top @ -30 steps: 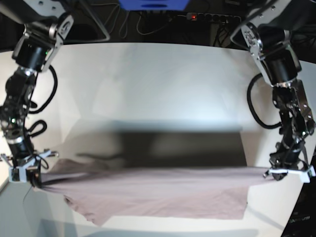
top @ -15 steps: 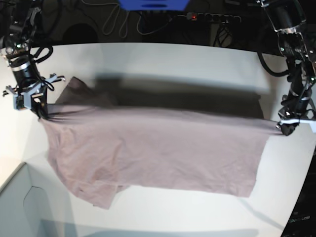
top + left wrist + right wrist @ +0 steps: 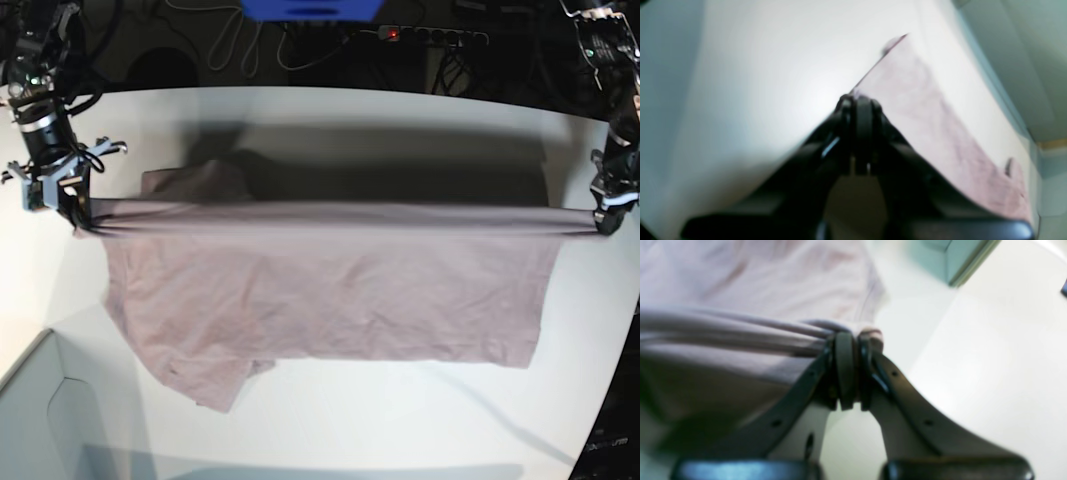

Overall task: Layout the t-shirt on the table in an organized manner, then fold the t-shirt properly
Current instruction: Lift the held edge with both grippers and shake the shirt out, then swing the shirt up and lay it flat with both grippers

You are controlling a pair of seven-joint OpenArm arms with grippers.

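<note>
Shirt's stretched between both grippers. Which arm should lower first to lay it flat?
Neither clearly; probably both together. The left gripper and right gripper are each shut on a top corner of the t-shirt, pulled taut at similar height over the table. The right side looks more bunched.

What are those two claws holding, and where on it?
The t-shirt: the left gripper and right gripper each pinch one end of its stretched top edge.
</note>
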